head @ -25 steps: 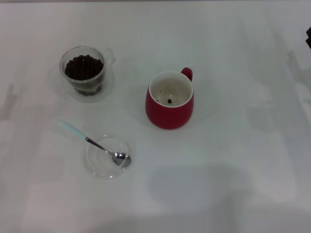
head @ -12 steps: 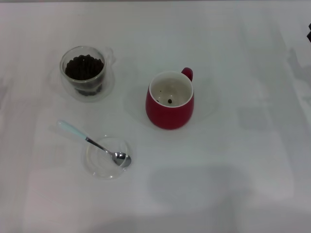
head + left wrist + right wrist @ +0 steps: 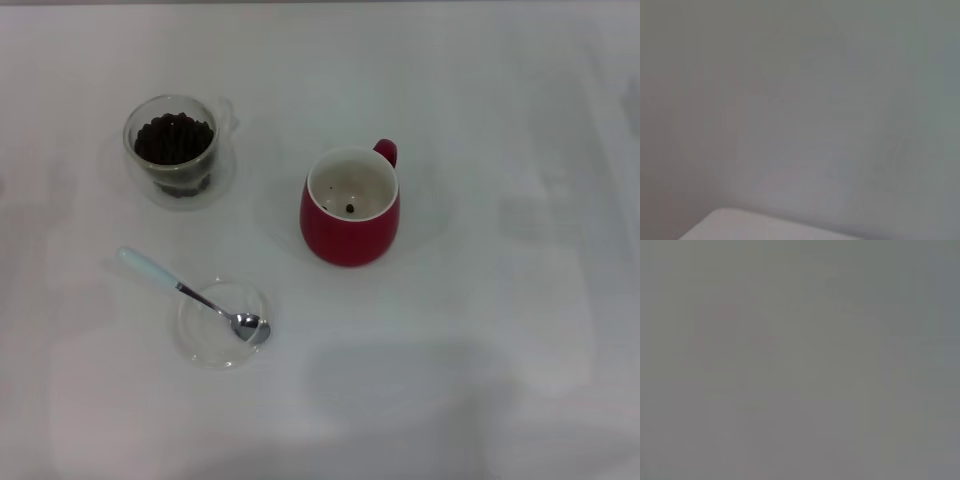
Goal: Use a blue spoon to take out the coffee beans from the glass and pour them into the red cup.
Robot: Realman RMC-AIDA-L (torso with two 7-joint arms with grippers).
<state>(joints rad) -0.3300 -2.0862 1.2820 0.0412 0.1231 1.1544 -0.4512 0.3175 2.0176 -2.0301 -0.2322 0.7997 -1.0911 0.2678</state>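
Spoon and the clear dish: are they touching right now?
Touching. The head view shows the blue spoon with its metal bowl resting inside the clear dish, handle out over the rim.

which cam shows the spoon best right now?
Head view. The spoon lies in full sight there, its metal bowl resting in a shallow glass dish and its pale blue handle out on the table. Both wrist views show only blank grey, no spoon.

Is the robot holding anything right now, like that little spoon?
No, nothing is held. The blue spoon lies untouched, its bowl in the glass dish and its handle out on the table. Neither gripper is in view.
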